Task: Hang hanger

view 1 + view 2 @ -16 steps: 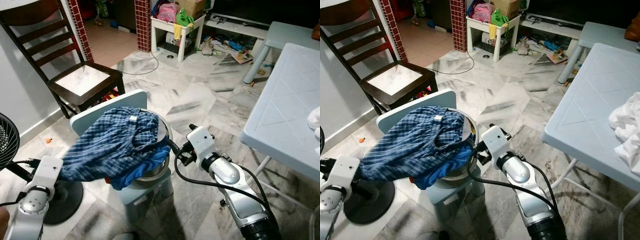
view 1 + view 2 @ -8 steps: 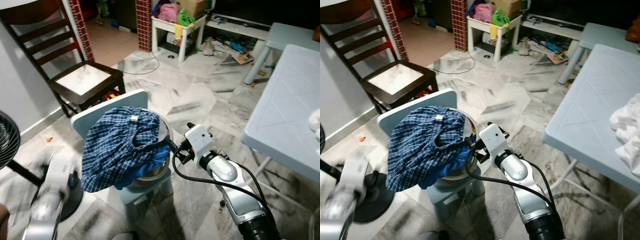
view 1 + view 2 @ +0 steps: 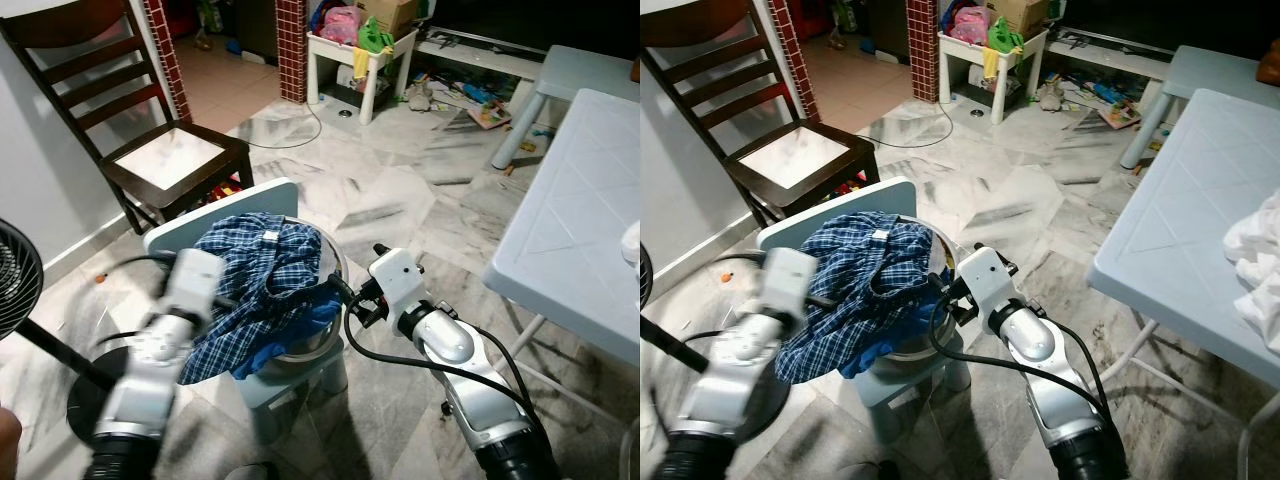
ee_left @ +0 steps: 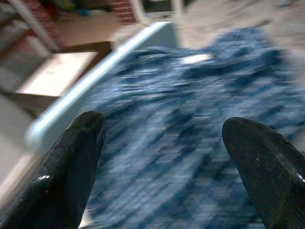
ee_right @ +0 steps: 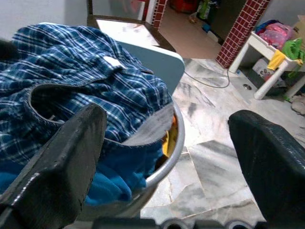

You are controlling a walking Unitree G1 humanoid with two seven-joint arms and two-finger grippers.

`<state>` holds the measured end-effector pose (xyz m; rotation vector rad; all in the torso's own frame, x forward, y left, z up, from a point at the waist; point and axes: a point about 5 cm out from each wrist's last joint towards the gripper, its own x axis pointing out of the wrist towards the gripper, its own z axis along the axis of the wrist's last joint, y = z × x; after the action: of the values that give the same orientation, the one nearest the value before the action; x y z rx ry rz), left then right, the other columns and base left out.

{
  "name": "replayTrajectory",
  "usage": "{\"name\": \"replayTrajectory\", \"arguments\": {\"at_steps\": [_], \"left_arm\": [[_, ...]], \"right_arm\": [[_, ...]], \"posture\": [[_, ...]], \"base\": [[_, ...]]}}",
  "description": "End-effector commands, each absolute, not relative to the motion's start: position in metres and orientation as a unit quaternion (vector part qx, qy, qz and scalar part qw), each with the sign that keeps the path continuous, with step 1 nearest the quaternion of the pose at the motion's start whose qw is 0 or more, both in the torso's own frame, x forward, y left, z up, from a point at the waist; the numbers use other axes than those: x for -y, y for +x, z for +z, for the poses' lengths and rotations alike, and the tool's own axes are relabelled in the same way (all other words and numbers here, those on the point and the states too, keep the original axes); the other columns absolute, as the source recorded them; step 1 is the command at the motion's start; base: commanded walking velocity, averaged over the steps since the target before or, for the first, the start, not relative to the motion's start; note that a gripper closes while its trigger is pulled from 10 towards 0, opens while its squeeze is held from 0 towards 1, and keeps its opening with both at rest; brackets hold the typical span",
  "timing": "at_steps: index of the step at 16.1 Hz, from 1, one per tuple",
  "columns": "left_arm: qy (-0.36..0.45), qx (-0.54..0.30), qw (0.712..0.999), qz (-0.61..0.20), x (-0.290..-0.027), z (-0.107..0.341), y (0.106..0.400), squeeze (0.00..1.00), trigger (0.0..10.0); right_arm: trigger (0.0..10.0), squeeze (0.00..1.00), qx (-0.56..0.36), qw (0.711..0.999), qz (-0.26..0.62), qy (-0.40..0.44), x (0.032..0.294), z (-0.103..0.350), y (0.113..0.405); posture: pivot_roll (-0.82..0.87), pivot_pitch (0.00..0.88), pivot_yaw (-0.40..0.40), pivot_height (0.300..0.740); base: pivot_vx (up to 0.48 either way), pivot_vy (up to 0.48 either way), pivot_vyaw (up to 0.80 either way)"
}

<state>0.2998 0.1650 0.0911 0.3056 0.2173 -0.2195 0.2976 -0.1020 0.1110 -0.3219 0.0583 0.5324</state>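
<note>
Nearest, the left gripper (image 4: 162, 157) hovers at the plaid shirt (image 3: 250, 290), fingers spread wide and empty. The right gripper (image 5: 167, 157), equally wide, flanks the metal basin (image 3: 325, 335). No hanger visible — the shirt looks soft, light; pinch near the collar label (image 3: 266, 237).

- Right end effector (image 5: 167, 157): two long black fingers (image 5: 52, 162) with a matt, finely grained surface and rounded tips.
- Behind it, a white boxy wrist housing (image 3: 398, 282), then a polished silver arm link (image 3: 440, 338) ending in a black ribbed collar.
- A black cable (image 3: 400, 362) loops from the wrist housing back along the arm.
- Left end effector (image 4: 164, 157): the same black fingers (image 4: 66, 162), slightly glossy; its white-and-silver arm (image 3: 165, 335) is blurred.
</note>
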Motion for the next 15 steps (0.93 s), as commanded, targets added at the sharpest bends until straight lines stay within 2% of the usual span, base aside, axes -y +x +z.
{"name": "replayTrajectory", "arguments": {"at_steps": [1,5,10,11,12,15], "left_arm": [[0.145,-0.115,0.974,-0.133,-0.156,0.090,0.297,1.00,10.0],[0.138,-0.131,0.963,-0.192,-0.127,0.079,0.277,1.00,10.0],[0.146,-0.166,0.959,-0.177,-0.141,0.070,0.275,1.00,10.0],[0.155,-0.173,0.957,-0.176,-0.146,0.069,0.276,0.68,10.0],[0.158,-0.177,0.955,-0.177,-0.149,0.068,0.277,0.00,10.0],[0.164,-0.192,0.950,-0.181,-0.158,0.062,0.284,0.00,10.0]], "right_arm": [[10.0,0.00,-0.027,0.952,0.257,-0.162,0.106,0.113,0.297],[10.0,0.00,-0.028,0.953,0.257,-0.160,0.104,0.113,0.296],[10.0,0.00,-0.031,0.952,0.262,-0.156,0.101,0.111,0.294],[10.0,0.00,-0.033,0.952,0.261,-0.155,0.102,0.111,0.294],[10.0,0.00,-0.036,0.952,0.265,-0.151,0.102,0.110,0.292],[10.0,0.00,-0.059,0.946,0.290,-0.132,0.103,0.107,0.280]], "posture": [[-0.04,0.084,0.016,0.740],[-0.03,0.097,0.020,0.740],[-0.02,0.104,0.021,0.740],[-0.02,0.108,0.023,0.740],[-0.02,0.110,0.024,0.740],[-0.05,0.126,0.030,0.740]], "base": [[0.000,0.000,0.00],[0.000,0.000,0.00],[0.000,0.000,0.00],[0.000,0.000,0.00],[0.000,0.000,0.00],[0.000,0.000,0.00]]}}
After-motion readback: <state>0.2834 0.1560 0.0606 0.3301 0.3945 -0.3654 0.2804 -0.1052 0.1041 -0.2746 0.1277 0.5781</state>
